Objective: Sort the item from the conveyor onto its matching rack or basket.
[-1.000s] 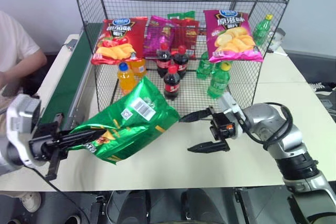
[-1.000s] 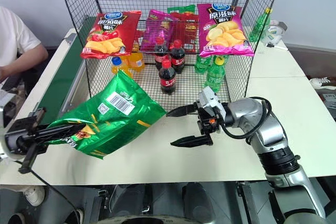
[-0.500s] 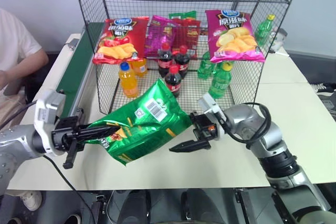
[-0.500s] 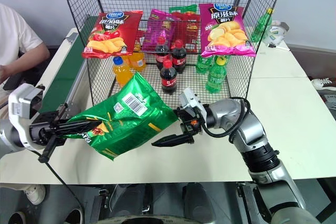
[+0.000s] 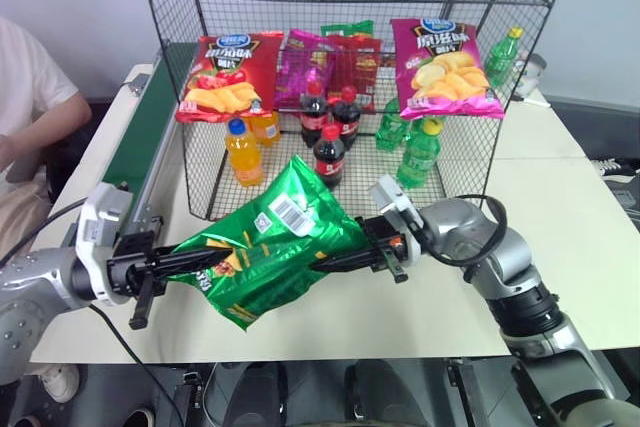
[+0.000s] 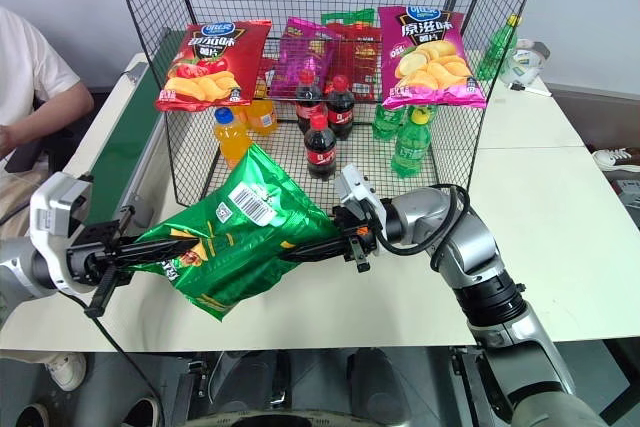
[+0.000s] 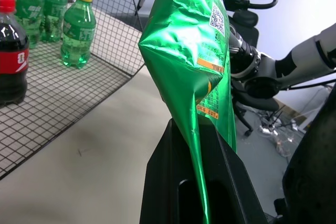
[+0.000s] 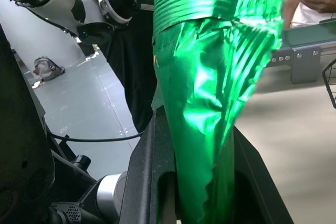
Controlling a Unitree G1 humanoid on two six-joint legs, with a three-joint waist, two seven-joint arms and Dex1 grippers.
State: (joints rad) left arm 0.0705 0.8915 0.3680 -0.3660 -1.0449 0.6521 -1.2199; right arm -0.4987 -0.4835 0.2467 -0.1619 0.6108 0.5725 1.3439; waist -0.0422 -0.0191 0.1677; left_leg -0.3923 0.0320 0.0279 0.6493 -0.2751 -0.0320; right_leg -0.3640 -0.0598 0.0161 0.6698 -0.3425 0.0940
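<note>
Green chip bag (image 5: 272,255), barcode label up, long axis two-to-eight o'clock, gripped by left pincer (image 5: 190,265) and right pincer (image 5: 340,259).

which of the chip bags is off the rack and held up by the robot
The green chip bag, held between the left gripper and right gripper; the red and magenta bags stay on the rack.

Rack (image 5: 200,127) front tier crowded w/ bottles (image 5: 330,152); table (image 5: 560,207) right open.

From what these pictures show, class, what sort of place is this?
Probably a robot test bench staged as a shop: a stocked wire rack, a conveyor beside it, on a plain table.
</note>
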